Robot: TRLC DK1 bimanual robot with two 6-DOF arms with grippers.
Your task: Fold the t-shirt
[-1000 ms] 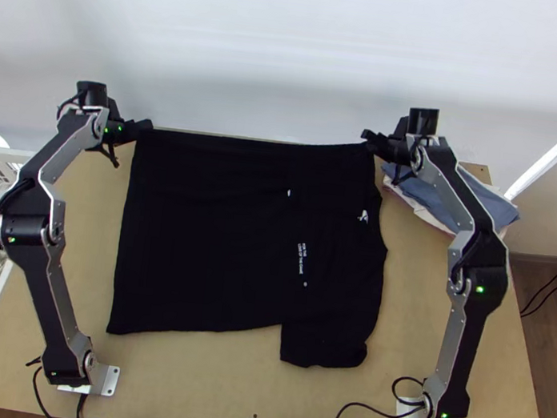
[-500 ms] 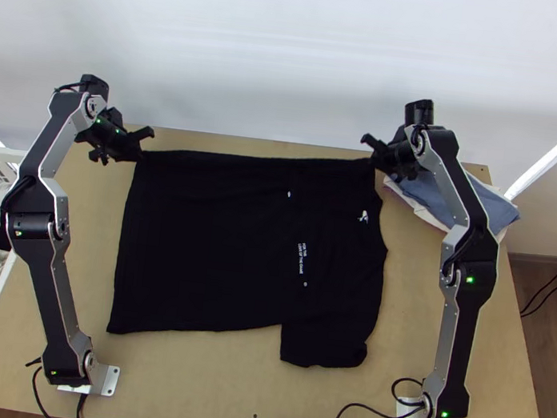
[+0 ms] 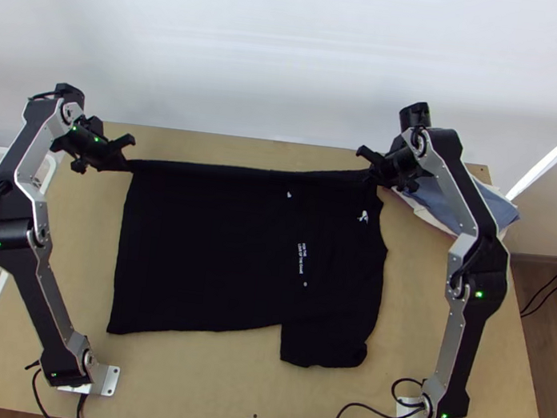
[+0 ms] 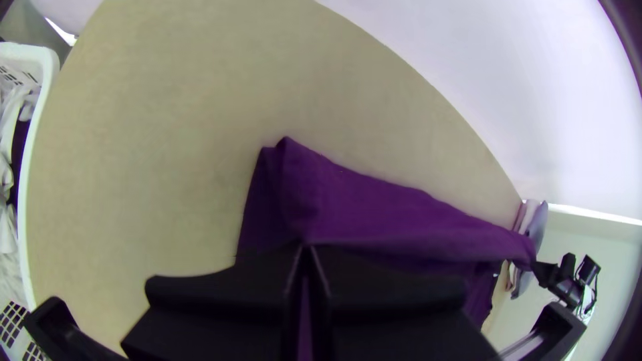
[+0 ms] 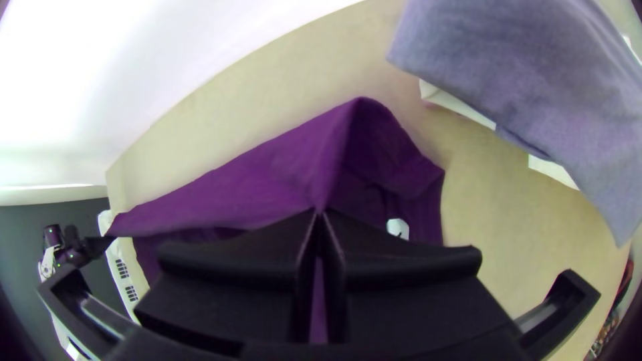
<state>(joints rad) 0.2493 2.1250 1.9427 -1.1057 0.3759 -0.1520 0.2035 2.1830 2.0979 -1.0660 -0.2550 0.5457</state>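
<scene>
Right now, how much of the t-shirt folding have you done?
Only the start, I think. The t-shirt lies mostly spread on the table. In hand is its far edge: the left pincer and right pincer grip it, lifted. Left to do: lay that edge over, then probably tuck in the near sleeve, which sticks out.

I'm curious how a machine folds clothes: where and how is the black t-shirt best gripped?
Probably at both ends of the far edge of the t-shirt, one hand from each side. Most of the cloth lies spread, and that edge runs nearly straight, so two grips should carry it evenly. The left hand and right hand are shut on it there.
</scene>
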